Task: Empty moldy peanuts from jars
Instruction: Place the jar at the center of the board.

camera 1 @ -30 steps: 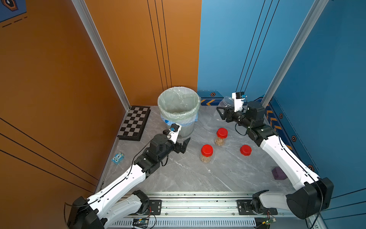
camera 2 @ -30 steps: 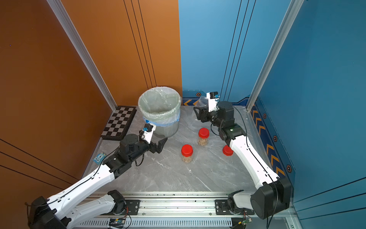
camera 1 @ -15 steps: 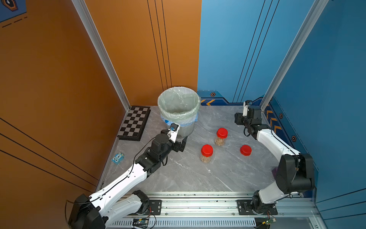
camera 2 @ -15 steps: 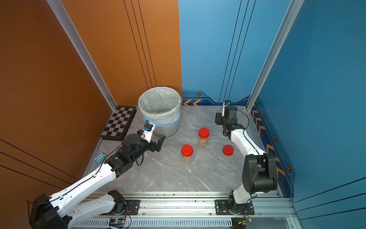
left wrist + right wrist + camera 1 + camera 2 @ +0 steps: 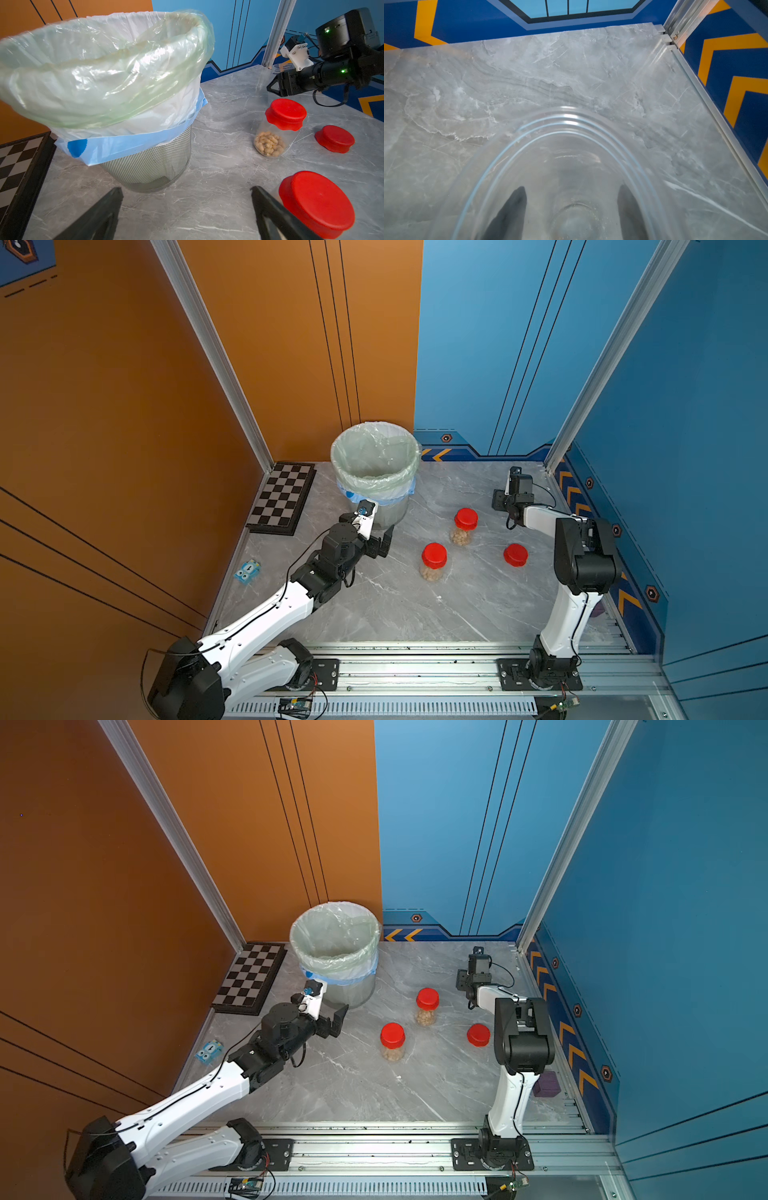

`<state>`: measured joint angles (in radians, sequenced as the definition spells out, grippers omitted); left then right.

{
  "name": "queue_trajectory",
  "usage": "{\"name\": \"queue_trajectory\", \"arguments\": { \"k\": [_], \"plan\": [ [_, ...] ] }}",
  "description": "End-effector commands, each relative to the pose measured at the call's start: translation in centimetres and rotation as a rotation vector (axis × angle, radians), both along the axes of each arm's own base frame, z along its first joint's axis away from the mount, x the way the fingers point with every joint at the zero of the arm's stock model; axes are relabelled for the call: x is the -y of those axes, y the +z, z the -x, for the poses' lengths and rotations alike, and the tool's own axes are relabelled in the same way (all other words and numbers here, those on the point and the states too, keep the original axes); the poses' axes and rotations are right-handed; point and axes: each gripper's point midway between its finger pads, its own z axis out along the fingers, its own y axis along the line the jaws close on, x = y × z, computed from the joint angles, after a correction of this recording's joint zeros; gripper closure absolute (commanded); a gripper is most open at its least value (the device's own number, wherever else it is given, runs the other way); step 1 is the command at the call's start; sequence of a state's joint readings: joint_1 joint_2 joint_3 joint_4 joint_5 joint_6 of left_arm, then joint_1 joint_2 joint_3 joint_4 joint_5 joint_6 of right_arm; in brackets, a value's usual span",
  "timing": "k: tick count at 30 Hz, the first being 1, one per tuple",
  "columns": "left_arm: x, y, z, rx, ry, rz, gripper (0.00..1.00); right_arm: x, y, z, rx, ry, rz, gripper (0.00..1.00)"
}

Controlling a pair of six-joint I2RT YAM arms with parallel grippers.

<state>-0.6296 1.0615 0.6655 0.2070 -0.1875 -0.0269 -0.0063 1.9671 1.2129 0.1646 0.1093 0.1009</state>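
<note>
Clear plastic, lidless: the empty cylindrical jar [image 5: 571, 158] sits between the jaws of the right gripper [image 5: 572, 188], which are clamped on its sides. The dark fingers show through its wall. It is held near the far right corner of the grey marble surface [image 5: 395, 605]. Whether its base touches the surface, cannot tell.

Jaws of the left gripper [image 5: 186, 189] stand wide apart, holding nothing, high before the mesh bin [image 5: 149, 166]. The nearest red-lidded clear jar [image 5: 315, 203] stands just outside one jaw. The farther red-lidded jar [image 5: 276, 133] is well beyond, with tan peanuts [image 5: 269, 144] heaped in its bottom. A loose red lid [image 5: 334, 138] lies flat near them.

A second ago the right arm reached toward the bin with the empty jar; now it is folded back to the corner. Left gripper, lidded jars and loose lid sit much as before.

The empty jar's long axis looks upright, mouth up. Both lidded jars stand upright.
</note>
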Motion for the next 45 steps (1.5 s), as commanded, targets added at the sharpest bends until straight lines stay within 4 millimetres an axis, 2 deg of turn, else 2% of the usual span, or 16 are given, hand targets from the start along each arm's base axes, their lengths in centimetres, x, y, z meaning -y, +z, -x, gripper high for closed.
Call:
{"name": "queue_trajectory", "arguments": {
  "k": [1, 8, 22, 27, 36, 37, 38, 45],
  "plan": [
    [0.7, -0.3, 0.4, -0.005, -0.028, 0.025, 0.01, 1.0, 1.6, -1.7, 0.091, -0.031, -0.027, 0.46],
    [0.7, -0.7, 0.6, -0.012, -0.035, 0.021, 0.02, 1.2, -0.1, -2.9, 0.086, -0.008, -0.054, 0.45],
    [1.5, -0.6, 0.5, -0.018, -0.063, 0.023, 0.02, 0.6, -0.3, -3.2, 0.058, 0.030, -0.063, 0.36],
    [1.4, -0.7, 0.5, -0.015, -0.059, 0.014, 0.02, 0.4, -0.4, -3.1, 0.035, 0.047, -0.063, 0.29],
    [1.4, -0.5, 0.4, -0.007, -0.062, 0.010, 0.02, 0.3, -0.4, -3.0, 0.021, 0.052, -0.060, 0.27],
    [1.4, -0.5, 0.5, -0.006, -0.063, 0.008, 0.02, 0.2, -1.7, -3.0, -0.003, 0.056, -0.064, 0.27],
    [1.3, -0.5, 0.5, -0.006, -0.058, 0.007, 0.02, 0.3, -1.9, -3.0, -0.012, 0.055, -0.063, 0.27],
    [1.1, -0.5, 0.5, 0.000, -0.051, 0.001, 0.02, -0.2, -2.0, -3.9, -0.018, 0.077, -0.060, 0.31]
  ]
}}
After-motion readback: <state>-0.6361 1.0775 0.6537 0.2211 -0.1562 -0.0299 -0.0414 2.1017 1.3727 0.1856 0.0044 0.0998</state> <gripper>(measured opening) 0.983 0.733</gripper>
